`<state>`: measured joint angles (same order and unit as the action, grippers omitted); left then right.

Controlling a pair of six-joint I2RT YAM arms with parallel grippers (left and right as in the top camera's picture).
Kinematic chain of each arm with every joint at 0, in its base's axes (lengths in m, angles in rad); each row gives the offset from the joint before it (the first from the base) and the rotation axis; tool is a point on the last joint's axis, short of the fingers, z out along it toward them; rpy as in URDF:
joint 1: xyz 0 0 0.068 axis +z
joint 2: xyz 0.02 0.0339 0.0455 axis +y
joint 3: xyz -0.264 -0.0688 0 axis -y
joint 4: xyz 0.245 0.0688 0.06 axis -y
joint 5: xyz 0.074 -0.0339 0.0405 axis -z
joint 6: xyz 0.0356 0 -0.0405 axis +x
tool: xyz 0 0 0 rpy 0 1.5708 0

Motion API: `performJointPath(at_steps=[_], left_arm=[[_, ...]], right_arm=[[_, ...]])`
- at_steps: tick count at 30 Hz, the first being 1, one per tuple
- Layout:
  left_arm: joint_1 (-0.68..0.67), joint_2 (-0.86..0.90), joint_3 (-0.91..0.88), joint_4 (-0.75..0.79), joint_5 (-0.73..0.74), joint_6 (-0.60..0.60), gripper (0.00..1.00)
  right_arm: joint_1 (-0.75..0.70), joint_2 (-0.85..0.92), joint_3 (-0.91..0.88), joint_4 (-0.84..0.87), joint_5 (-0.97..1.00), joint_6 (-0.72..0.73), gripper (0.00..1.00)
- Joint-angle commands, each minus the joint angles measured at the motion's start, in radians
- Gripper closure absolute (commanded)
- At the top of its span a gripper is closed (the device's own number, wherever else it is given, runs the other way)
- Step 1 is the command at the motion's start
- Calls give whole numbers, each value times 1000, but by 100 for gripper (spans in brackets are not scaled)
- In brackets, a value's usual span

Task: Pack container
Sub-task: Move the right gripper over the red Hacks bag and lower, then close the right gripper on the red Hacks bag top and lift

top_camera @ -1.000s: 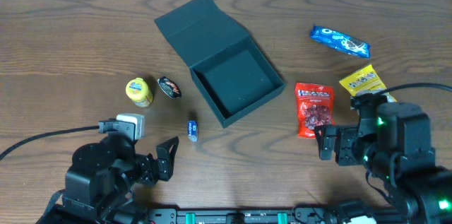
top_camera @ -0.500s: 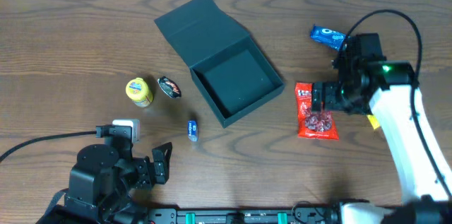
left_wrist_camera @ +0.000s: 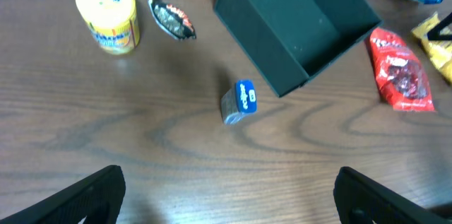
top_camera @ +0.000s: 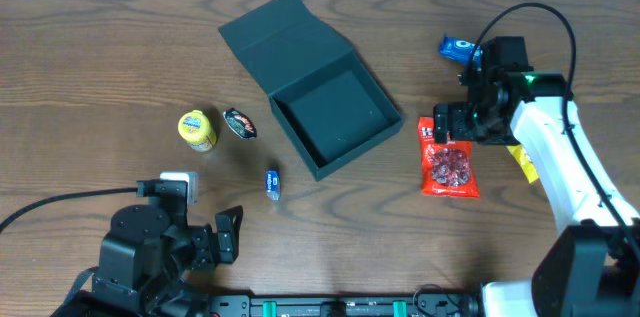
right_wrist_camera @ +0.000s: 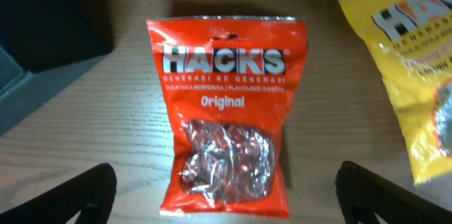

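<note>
Within the last second the right arm has swung down towards the worktop. Its claw [right_wrist_camera: 226, 199] now hangs over the red Hacks Original packet [right_wrist_camera: 226, 111], fingers spread wide to either side and not yet touching it. The container [top_camera: 335, 122] lies open just left of that packet, lid flap folded back and nothing visible inside, so packing is likely about to start with this packet. The left claw [left_wrist_camera: 226, 196] is held up near the front edge, fingers likewise apart.
</note>
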<state>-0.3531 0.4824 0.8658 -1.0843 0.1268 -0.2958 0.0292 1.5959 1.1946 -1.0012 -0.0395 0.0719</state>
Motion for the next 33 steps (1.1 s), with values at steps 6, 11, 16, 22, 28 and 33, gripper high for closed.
performJointPath(at_steps=[6,11,16,22,28,33], left_arm=[[6,2,13,-27,-11,-11,4],[6,2,13,-32,-19,-11,5],[6,2,13,-34,-34,-10,5],[6,2,13,-35,-33,-10,5],[6,2,13,-37,-34,-10,5],[6,2,13,-37,-34,-3,5]], right_arm=[[-4,47,-28,69,-21,-35,1],[-4,54,-83,119,-22,-32,1],[-4,54,-177,193,-21,-27,1],[-4,54,-242,280,-24,2,1],[-4,67,-249,325,-25,1,1],[-4,106,-249,352,-25,2,1]])
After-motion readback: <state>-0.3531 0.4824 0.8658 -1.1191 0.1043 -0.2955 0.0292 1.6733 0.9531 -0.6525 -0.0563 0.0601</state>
